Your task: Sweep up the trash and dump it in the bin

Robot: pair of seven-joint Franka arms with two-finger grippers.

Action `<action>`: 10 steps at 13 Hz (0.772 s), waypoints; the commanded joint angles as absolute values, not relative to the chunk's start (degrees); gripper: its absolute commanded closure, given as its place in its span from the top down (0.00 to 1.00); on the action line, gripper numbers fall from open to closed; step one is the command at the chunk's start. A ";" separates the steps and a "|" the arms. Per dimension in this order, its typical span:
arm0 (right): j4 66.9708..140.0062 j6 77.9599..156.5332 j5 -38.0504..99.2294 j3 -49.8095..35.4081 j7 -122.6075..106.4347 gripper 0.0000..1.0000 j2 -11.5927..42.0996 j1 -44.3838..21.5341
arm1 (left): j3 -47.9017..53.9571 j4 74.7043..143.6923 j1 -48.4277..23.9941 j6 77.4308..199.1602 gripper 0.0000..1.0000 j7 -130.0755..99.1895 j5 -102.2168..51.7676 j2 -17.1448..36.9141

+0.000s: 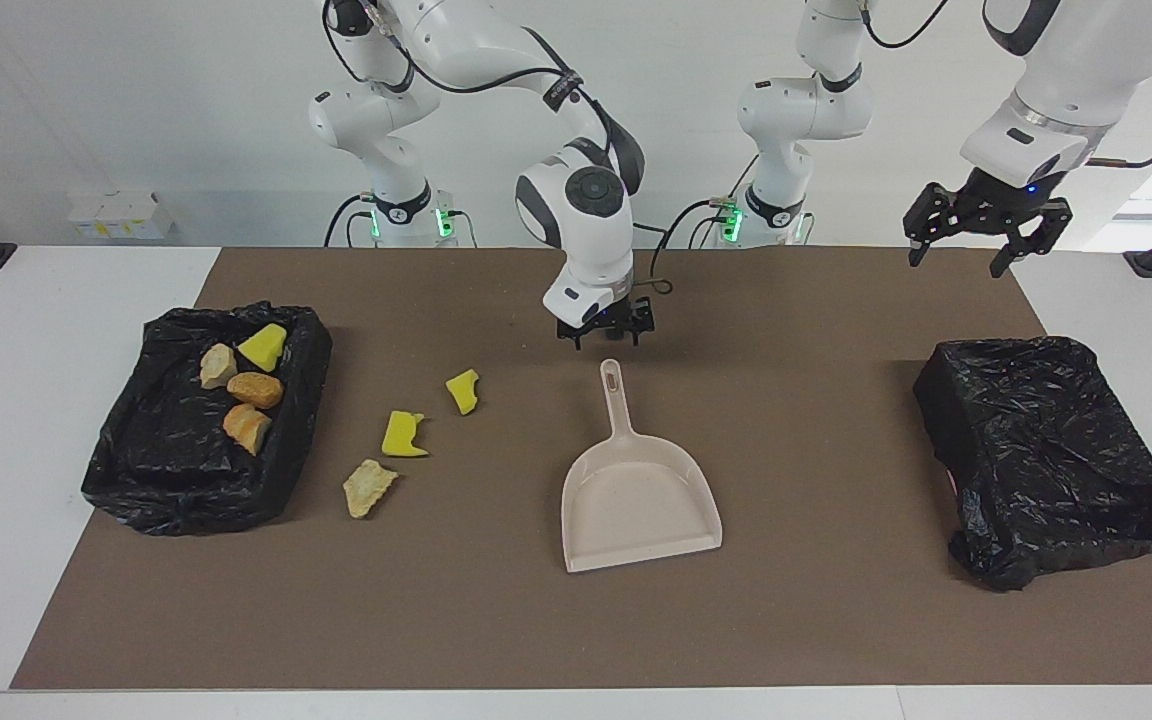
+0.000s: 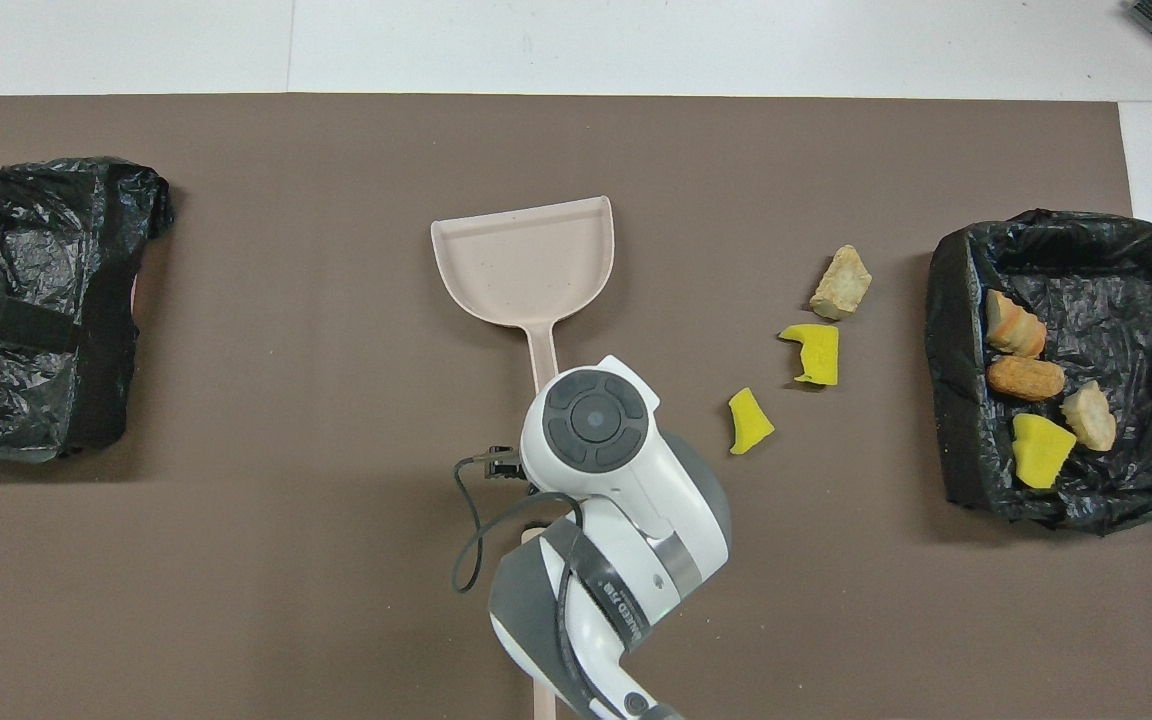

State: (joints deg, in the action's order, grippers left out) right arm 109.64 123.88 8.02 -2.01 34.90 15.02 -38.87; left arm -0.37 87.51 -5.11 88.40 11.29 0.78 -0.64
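A: What step is in hand?

B: The dustpan has been set flat on the mat, mid-table, and is gripped by nothing. The right gripper is seen raised over the mat just clear of the handle's tip, fingers spread wide and empty. A release is judged — not a sweep.

A: And the left gripper?

B: It is held up near the table's edge at its own end, fingers wide, nothing in them. That arm waits.

A: Where is the trash?

B: Four pieces are lying in the bin at the right arm's end. Three are left on the mat between that bin and the dustpan: a tan lump, a yellow chunk and a smaller yellow chunk. A second bin, at the left arm's end, is seen upside down, its inside hidden.

A: So what is called for next?

B: A brush is probably needed — a beige handle, partly hidden under the right arm in the overhead view, may be it. The three loose pieces would have to be swept into the pan, which would then be tipped into a bin.
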 commanded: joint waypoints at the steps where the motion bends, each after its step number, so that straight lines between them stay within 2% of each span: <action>1: 116.70 124.81 9.40 -2.02 39.35 1.00 8.80 -42.52 | -0.17 89.47 -7.11 92.45 1.00 9.76 1.41 -0.79; 6: 127.51 125.77 9.58 -2.11 45.61 1.00 0.89 -50.52 | -0.17 90.96 -16.94 99.75 1.00 -2.53 1.41 4.65; 10: 133.14 125.86 14.59 -2.11 49.03 1.00 -3.68 -55.45 | -0.17 96.49 -23.80 108.44 1.00 -14.12 1.41 6.14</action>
